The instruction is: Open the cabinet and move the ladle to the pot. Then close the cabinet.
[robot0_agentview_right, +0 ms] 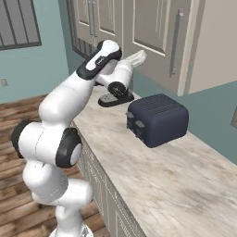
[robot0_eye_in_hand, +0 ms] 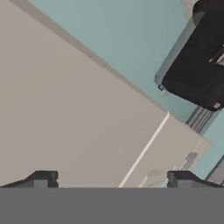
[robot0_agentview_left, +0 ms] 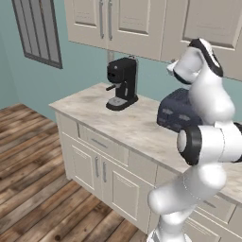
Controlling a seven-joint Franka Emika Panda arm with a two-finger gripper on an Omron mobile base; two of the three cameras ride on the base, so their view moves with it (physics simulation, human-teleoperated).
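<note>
The cabinet (robot0_agentview_right: pixel 150 28) hangs on the wall above the counter, its raised-panel door shut and its long silver bar handle (robot0_agentview_right: pixel 175 42) near the door's right edge. It also shows at the top right of the left base view, cabinet (robot0_agentview_left: pixel 210 21). My gripper (robot0_agentview_right: pixel 140 56) is raised just below the cabinet's lower left corner, left of the handle and apart from it. In the hand view the gripper (robot0_eye_in_hand: pixel 113 180) is open, nothing between its fingertips (robot0_eye_in_hand: pixel 43 178), facing beige cabinet panels. The ladle and the pot are out of view.
A dark blue toaster (robot0_agentview_right: pixel 157 118) stands on the marble counter (robot0_agentview_right: pixel 185 185) under the cabinet. A black coffee machine (robot0_agentview_left: pixel 122 82) sits further left by the teal wall. More upper cabinets (robot0_agentview_left: pixel 101 19) hang left; a window (robot0_agentview_left: pixel 38 30) and wood floor lie beyond.
</note>
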